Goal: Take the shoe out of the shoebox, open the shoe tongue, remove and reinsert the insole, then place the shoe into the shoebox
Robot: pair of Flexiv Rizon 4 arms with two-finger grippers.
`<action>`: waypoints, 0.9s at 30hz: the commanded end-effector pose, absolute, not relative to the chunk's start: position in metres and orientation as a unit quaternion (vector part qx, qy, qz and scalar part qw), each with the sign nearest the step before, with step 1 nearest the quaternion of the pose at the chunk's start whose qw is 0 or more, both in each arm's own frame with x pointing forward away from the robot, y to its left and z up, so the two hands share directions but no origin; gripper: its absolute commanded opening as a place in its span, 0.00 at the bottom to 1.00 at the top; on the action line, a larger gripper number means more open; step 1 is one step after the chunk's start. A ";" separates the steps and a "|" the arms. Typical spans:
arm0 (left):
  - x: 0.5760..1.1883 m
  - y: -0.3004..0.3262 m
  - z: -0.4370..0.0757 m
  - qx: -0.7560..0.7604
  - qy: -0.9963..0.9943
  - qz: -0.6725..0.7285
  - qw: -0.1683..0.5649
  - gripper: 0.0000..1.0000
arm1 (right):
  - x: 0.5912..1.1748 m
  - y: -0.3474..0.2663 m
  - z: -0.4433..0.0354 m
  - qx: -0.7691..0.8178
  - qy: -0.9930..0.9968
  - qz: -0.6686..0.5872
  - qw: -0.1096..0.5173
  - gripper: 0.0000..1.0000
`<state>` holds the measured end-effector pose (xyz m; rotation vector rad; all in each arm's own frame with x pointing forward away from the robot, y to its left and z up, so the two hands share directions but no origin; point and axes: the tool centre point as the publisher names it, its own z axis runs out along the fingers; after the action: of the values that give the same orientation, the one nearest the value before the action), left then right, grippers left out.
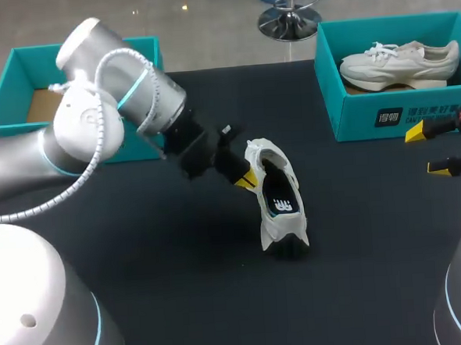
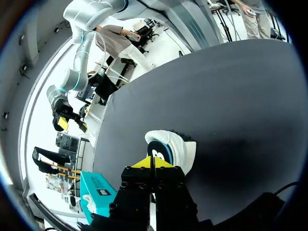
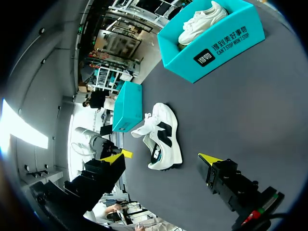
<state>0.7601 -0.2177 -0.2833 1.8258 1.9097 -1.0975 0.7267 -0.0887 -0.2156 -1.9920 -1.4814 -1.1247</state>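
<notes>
Black table [image 1: 183, 300]: shoe [image 1: 279, 201] centre, second shoe [image 1: 400, 62] inside right shoebox [image 1: 352, 120].

The shoe [image 1: 278, 205] on the black table [image 1: 183, 300] is white, with a black insole bearing a white mark, and a black sole. The left shoebox [image 1: 21, 76] and right shoebox [image 1: 399, 115] are teal, the right one printed in black around a cream shoe [image 1: 400, 62]. The left gripper [image 1: 248, 179] and right gripper [image 1: 431, 151] have yellow tips
</notes>
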 end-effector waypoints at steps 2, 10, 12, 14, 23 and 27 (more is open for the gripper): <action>0.762 -0.220 -0.278 0.669 0.672 -0.310 0.065 0.00 | 0.726 -0.088 -0.215 -0.717 -0.532 -0.402 0.205 1.00; 0.762 -0.220 -0.278 0.669 0.672 -0.310 0.065 0.00 | 0.726 -0.088 -0.215 -0.717 -0.532 -0.402 0.205 1.00; 0.762 -0.220 -0.278 0.669 0.672 -0.310 0.065 0.00 | 0.726 -0.088 -0.215 -0.717 -0.532 -0.402 0.205 1.00; 0.762 -0.220 -0.278 0.669 0.672 -0.310 0.065 0.00 | 0.726 -0.088 -0.215 -0.717 -0.532 -0.402 0.205 1.00; 0.773 -0.220 -0.280 0.660 0.706 -0.244 0.078 0.00 | 0.726 -0.088 -0.215 -0.717 -0.532 -0.402 0.205 1.00; 0.781 -0.228 -0.290 0.666 0.710 -0.217 0.074 0.00 | 0.726 -0.088 -0.215 -0.717 -0.532 -0.402 0.205 1.00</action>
<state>0.7814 -0.2172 -0.2874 1.9736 2.1157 -0.7030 0.7268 -0.0888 -0.2156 -1.9922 -1.4814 -1.1247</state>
